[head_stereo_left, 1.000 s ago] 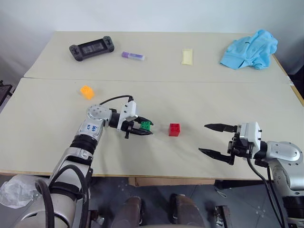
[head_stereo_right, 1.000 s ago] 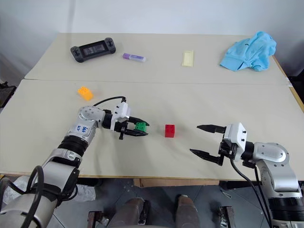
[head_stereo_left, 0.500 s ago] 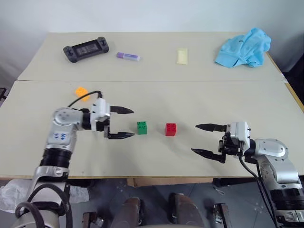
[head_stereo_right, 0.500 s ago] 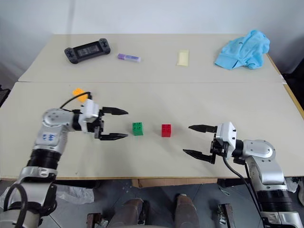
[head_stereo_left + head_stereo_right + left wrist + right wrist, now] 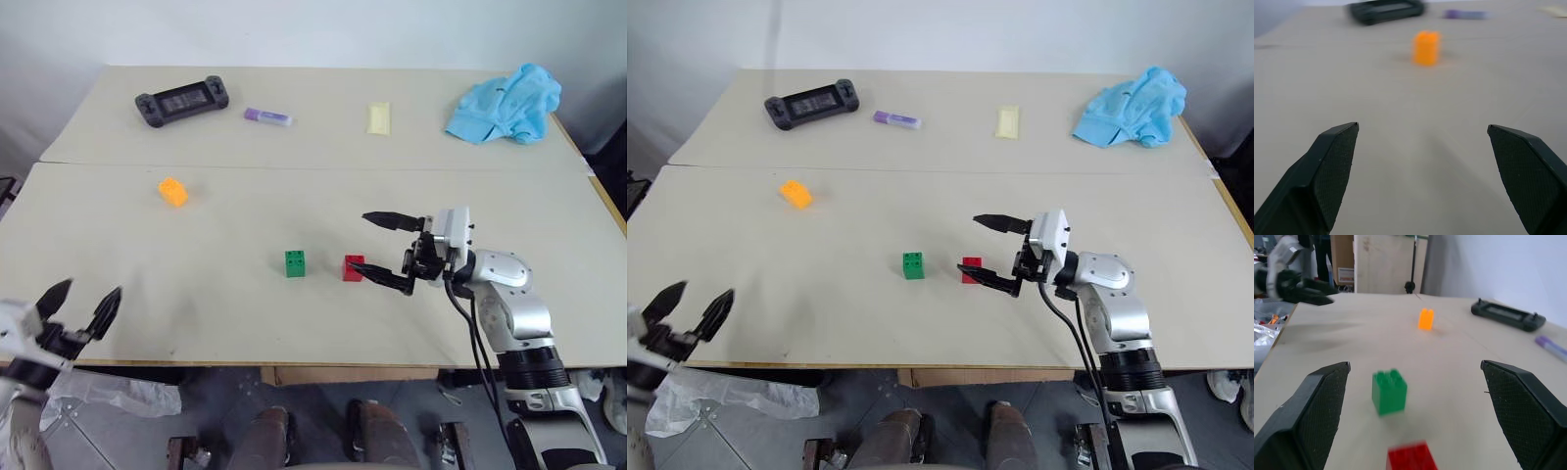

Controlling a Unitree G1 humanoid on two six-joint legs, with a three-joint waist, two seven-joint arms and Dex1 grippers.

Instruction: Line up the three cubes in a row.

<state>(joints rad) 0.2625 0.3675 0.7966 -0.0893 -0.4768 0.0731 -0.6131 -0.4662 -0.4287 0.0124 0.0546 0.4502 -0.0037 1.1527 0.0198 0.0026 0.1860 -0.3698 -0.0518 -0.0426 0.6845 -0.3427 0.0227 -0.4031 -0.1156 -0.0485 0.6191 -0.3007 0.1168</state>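
Three cubes lie on the near table: the orange cube (image 5: 173,191) far left, with the green cube (image 5: 295,263) and the red cube (image 5: 354,268) side by side in the middle. My right gripper (image 5: 359,242) is open just right of the red cube, pointing left. Its nearer fingertip (image 5: 355,266) is higher than that cube, not touching it. In the right wrist view the red cube (image 5: 1411,458) and green cube (image 5: 1389,391) lie ahead between the open fingers. My left gripper (image 5: 91,290) is open at the front left edge, holding nothing, with the orange cube (image 5: 1426,47) far ahead.
On the far table lie a black game controller (image 5: 184,101), a purple tube (image 5: 267,117), a pale yellow packet (image 5: 378,118) and a blue cloth (image 5: 505,103). A seam (image 5: 313,168) runs between the two tables.
My left gripper opened, let go of the green cube and pulled back to the front left edge. My right gripper moved left up to the red cube. The camera also shifted.
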